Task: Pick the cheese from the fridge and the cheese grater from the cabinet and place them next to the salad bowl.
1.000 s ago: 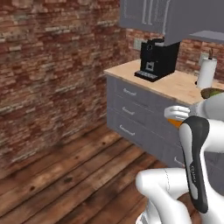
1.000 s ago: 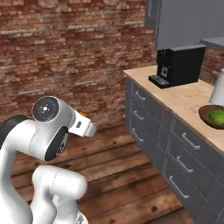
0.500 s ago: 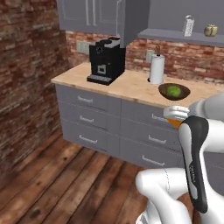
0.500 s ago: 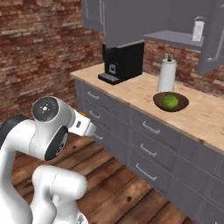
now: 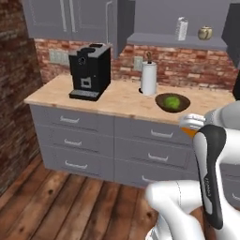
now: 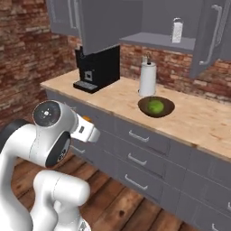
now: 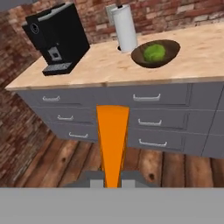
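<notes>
Nearest, bottom centre of hand view: the cheese (image 7: 113, 140), an orange wedge sticking up from between the gripper (image 7: 112, 178) tips, so the pincer is closed on it. In left base view an orange bit shows at lower right by the arm's wrist (image 5: 191, 131), prob. the same wedge; in right base view a speck of orange at mid left (image 6: 85, 119).

Next out: grey drawers (image 7: 144, 99) under the counter (image 5: 117, 99), across mid frame in both base views.

On the counter: the salad bowl (image 5: 172, 102) right of centre in left base view, centre in right base view (image 6: 155, 107), upper right in hand view (image 7: 155, 53). Paper towel roll (image 5: 149, 78) just behind it, black coffee machine (image 5: 89, 70) well to the left.

Farthest, top right: the cabinet (image 6: 212, 36) stands open; the cheese grater (image 5: 181, 28) sits on its shelf w/ a round teapot (image 5: 204, 33) beside it.

Change: whole scene has swung vs 1 s ago, when brick wall filled most of both base views & the bowl sat at the edge. That's the base driving/turning, not things moving. Arm pose same throughout. Meaning: cheese fetched, carry leg nearly done, bowl now squarely ahead. Left, I judge: reach out, set cheese in bowl, then fetch grater.
</notes>
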